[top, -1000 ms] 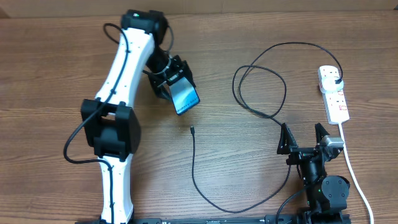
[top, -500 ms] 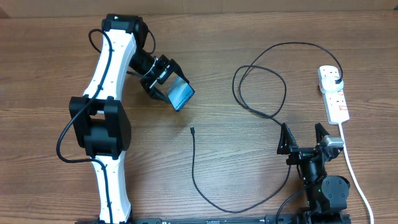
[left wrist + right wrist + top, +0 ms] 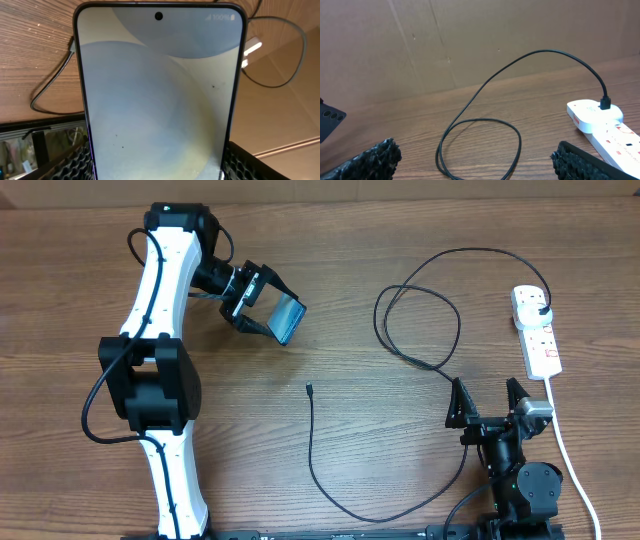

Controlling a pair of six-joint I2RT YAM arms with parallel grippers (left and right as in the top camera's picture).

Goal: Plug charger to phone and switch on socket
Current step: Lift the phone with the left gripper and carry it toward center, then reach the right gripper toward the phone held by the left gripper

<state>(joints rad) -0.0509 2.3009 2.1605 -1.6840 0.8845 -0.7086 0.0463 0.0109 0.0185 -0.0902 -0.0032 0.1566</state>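
Note:
My left gripper point(image 3: 262, 311) is shut on the phone point(image 3: 286, 319) and holds it tilted above the table, left of centre. In the left wrist view the phone's point(image 3: 160, 95) lit pale screen fills the frame between the jaws. The charger's black cable point(image 3: 420, 300) loops across the table; its small connector tip point(image 3: 309, 389) lies free below the phone, and its black plug point(image 3: 541, 309) sits in the white charger on the socket, a white power strip point(image 3: 537, 332) at the far right. My right gripper point(image 3: 487, 402) is open and empty near the front edge, facing the cable loop point(image 3: 480, 145) and the strip point(image 3: 600, 120).
The strip's white cord point(image 3: 570, 460) runs down the right side past my right arm. A cardboard wall point(image 3: 470, 40) stands behind the table. The black cable's lower loop point(image 3: 380, 515) curves along the front edge.
My left arm has swung left and slightly back, carrying the phone up and away from the connector tip. The right arm and cable have not moved.

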